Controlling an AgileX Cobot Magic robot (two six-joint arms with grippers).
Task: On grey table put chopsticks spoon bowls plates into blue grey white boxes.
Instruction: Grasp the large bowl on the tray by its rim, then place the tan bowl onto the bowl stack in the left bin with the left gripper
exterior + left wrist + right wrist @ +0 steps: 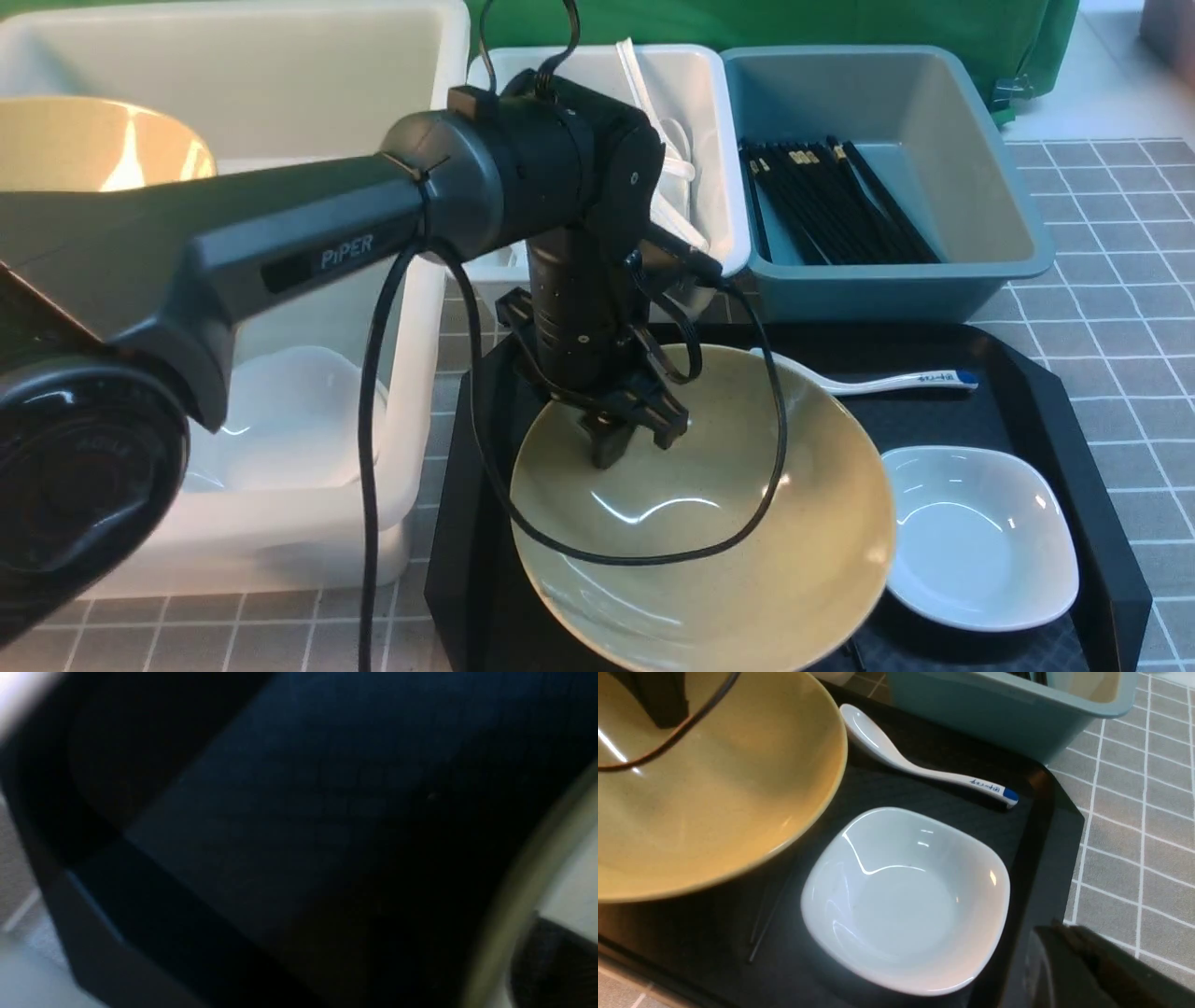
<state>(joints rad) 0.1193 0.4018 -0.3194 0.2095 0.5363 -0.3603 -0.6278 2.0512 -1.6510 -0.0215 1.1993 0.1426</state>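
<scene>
left arm [280, 252]: you're reaching across from the left, wrist pointing down over the left half of the black tray [1055, 392].
left gripper [637, 437]: hanging at the far side of the tan bowl [709, 523], fingertips sitting low inside it, close to the rim. I can't tell whether the jaws are pinching the rim or standing clear. Your left wrist view is dark and blurred, showing only a strip of the bowl's rim.
right gripper [1069, 956]: jaws sitting closed. It's showing only at the corner of your right wrist view, by the tray's right edge, near the plate [980, 537].
tan bowl: sitting on the tray, taking up most of its left and middle. Your arm's cable [775, 448] is looping over it.
second bowl [93, 145]: showing in the white tub [280, 84] at far left, partly hidden by your left arm.
plate: lying on the tray just beside the tan bowl, on its right.
white dish [280, 420]: lying on the tub's floor.
spoon [896, 381]: lying on the tray behind the plate, scoop toward the tan bowl, blue tip pointing right.
chopsticks [831, 201]: lying bundled in the left half of the blue-grey bin [934, 112].
pale bin [709, 84]: standing between the tub and the blue-grey bin, holding plain white spoons [672, 140].
table [1102, 280]: carrying the tray in front and two bins behind it and the white tub to its left.
</scene>
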